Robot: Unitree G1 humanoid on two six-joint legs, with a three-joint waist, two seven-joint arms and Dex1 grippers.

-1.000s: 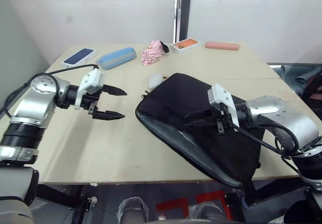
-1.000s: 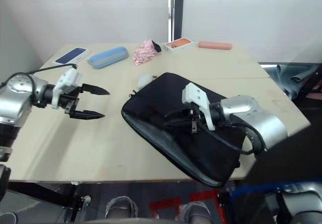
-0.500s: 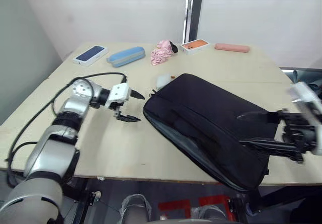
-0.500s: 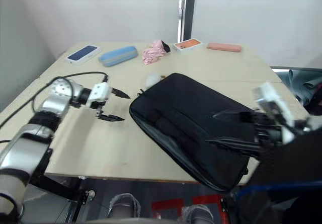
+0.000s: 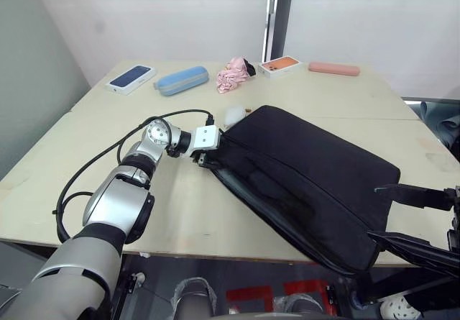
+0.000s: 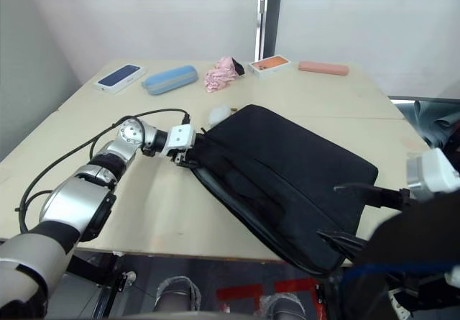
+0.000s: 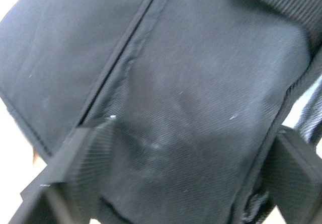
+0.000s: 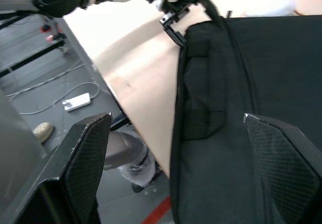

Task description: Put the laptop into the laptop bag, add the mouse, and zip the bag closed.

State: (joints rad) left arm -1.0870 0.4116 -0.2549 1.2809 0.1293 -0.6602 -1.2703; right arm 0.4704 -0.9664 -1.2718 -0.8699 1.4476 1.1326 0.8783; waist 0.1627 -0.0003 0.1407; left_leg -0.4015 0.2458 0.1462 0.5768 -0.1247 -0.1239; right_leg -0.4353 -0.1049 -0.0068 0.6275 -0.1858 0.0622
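On the wooden table point(image 5: 302, 111) lies the laptop bag point(image 5: 309, 180), flat and black, set at a slant with one corner reaching the near edge. At its far left corner sits the left gripper point(image 5: 210, 152), its fingers spread either side of the bag's fabric, which lies between them in the left wrist view. Beyond the bag's near right end hangs the right gripper point(image 5: 417, 219), fingers point(image 8: 282, 158) released and wide apart, grasping nothing. Just beyond the left gripper rests a white oval object point(image 5: 233, 113), touching the bag's edge.
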